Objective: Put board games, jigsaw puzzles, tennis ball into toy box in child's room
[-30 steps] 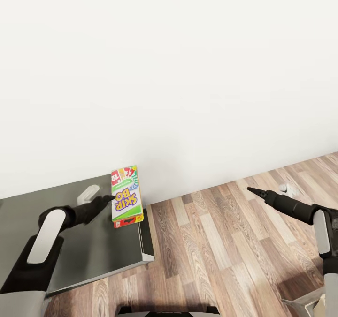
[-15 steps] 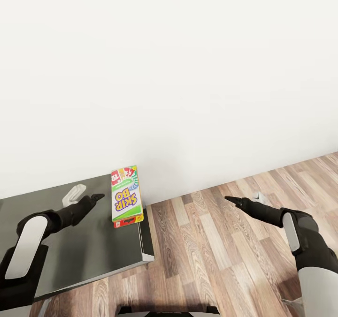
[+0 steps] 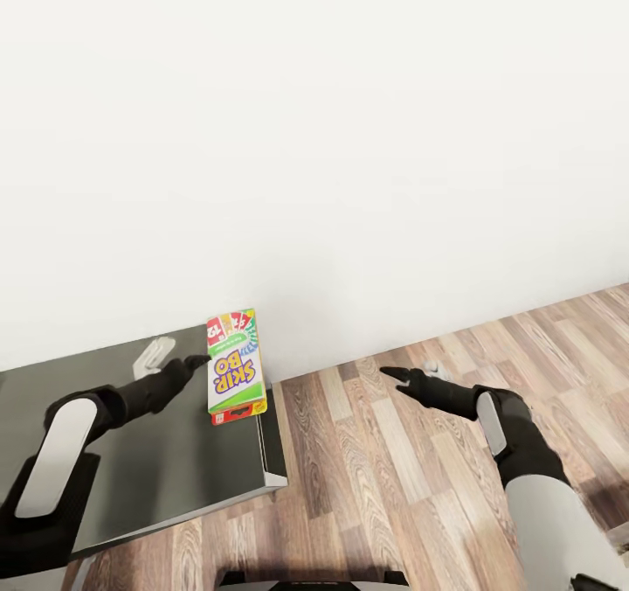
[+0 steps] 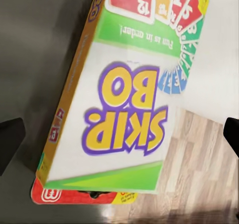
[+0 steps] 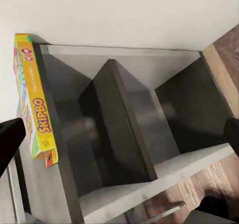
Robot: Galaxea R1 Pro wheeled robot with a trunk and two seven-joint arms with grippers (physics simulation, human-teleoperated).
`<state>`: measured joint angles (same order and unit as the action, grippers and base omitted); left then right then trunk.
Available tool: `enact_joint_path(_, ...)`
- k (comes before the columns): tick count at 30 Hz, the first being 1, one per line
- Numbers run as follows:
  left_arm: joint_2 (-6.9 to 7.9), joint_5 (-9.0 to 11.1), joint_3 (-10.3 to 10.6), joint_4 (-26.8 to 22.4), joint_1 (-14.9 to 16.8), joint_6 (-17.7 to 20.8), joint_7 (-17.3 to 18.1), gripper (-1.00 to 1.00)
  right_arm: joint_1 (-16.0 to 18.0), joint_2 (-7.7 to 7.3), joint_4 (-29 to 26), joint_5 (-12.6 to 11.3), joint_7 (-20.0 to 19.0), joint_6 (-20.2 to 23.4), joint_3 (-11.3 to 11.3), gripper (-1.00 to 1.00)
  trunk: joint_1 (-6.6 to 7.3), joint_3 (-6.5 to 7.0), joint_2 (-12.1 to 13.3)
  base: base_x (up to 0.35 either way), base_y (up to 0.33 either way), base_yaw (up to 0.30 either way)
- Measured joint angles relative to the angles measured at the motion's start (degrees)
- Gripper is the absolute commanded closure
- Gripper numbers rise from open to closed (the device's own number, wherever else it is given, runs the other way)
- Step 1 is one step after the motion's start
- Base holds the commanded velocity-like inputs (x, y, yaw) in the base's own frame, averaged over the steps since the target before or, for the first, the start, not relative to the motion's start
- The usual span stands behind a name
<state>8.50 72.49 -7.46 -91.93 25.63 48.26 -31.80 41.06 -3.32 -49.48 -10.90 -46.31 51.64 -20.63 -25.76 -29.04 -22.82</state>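
A long white, green and red Skip-Bo board game [image 3: 234,372] lies flat at the right end of the table's dark-grey top [image 3: 131,451]. It rests directly on the table top, and its own red hang tab peeks out at one end. My left gripper [image 3: 197,363] is open just left of the Skip-Bo box [image 4: 124,109], and its two fingertips [image 4: 10,144] stand wide apart on either side of the box. My right gripper [image 3: 390,372] hovers open over the floor to the right of the table, facing the table's side and the box's yellow edge [image 5: 31,99].
A plain white wall runs behind the table. Wood-plank floor [image 3: 419,469] stretches to the right. The table's side has open dark shelf compartments split by an upright divider [image 5: 122,129]. A small pale part of the right gripper shows against the floor.
My right arm has swung left across the floor toward the table. The left gripper drew back a little, then returned beside the Skip-Bo box, which has not moved.
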Motion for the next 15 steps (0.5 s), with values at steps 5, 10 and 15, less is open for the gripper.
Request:
enact_joint_path(5,-0.31,0.3,2.81,-0.1,0.17,-0.03,0.21,-1.0,1.53,1.39,4.15,-0.03,-0.28,-0.02,0.14,-1.0,0.0,0.0,0.0,0.0,0.0,0.0)
enact_joint_path(10,-1.47,0.56,5.18,-0.16,0.74,0.05,0.5,-1.0,3.84,1.98,8.96,-0.09,-2.93,-0.11,0.23,-1.0,0.0,0.0,0.0,0.0,0.0,0.0)
enact_joint_path(15,-3.55,0.93,7.08,-0.19,2.26,0.31,0.66,-1.0,6.19,2.07,13.83,0.16,-7.13,-1.22,0.23,-1.0,0.0,0.0,0.0,0.0,0.0,0.0)
